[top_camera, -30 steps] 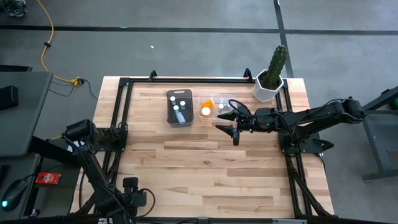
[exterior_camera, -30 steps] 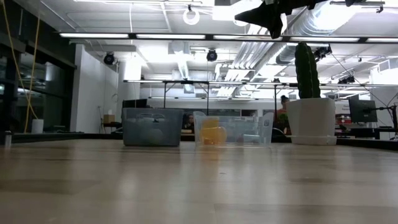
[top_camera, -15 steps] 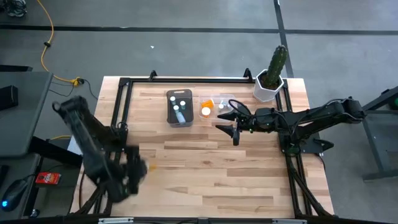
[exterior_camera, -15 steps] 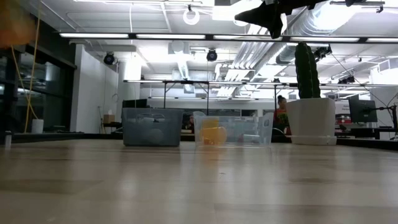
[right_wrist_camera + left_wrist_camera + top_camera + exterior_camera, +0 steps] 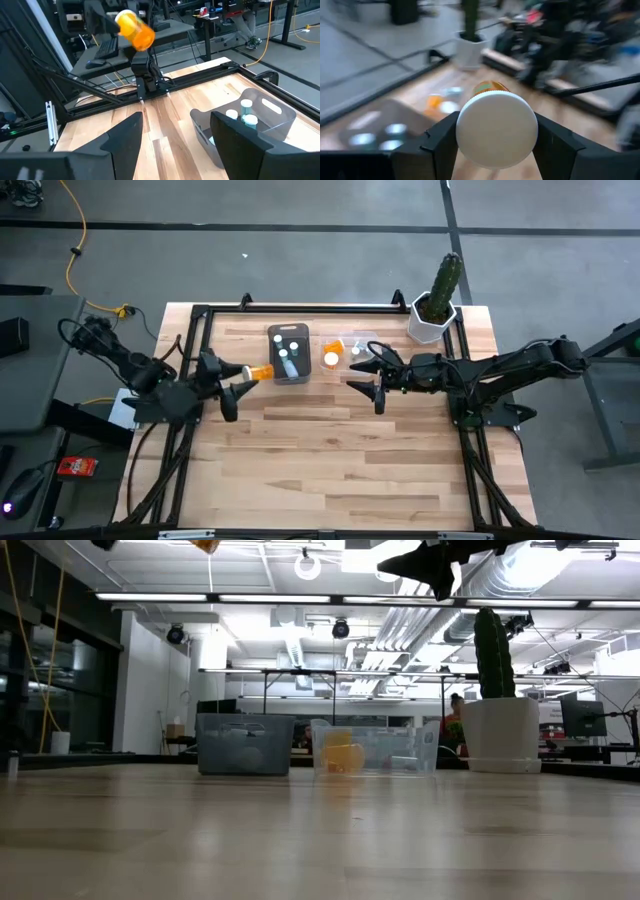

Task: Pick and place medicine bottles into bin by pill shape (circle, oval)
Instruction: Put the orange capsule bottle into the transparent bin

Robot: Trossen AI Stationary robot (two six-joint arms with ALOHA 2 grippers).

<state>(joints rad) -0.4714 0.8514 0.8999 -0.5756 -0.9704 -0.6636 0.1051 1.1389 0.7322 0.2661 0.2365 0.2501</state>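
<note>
My left gripper (image 5: 240, 378) is shut on an orange medicine bottle (image 5: 261, 370) with a white cap (image 5: 496, 131). It hovers above the table just left of the grey bin (image 5: 288, 354), which holds several white-capped bottles. A clear bin (image 5: 350, 348) beside the grey one holds orange bottles. My right gripper (image 5: 376, 376) stands open in the air at the clear bin's near right side, touching nothing. The right wrist view shows the held bottle (image 5: 135, 24) from afar. In the low view, the bottle (image 5: 207, 545) shows at the top edge. My left gripper pinches the bottle between its two fingers at the white cap's rim (image 5: 465, 131), one finger on each side. The fingers come roughly level from the table's left. The orange body (image 5: 487, 89) sticks out past them toward the grey bin, lifted clear of the table.
A white pot with a cactus (image 5: 433, 318) stands at the far right corner. Black frame rails (image 5: 300, 308) run along the table's far edge and sides. The near half of the wooden top (image 5: 330, 460) is bare board.
My left gripper has swung up from the table's near left corner toward the far edge, turning as it went. It now hangs beside the grey bin with the orange bottle.
</note>
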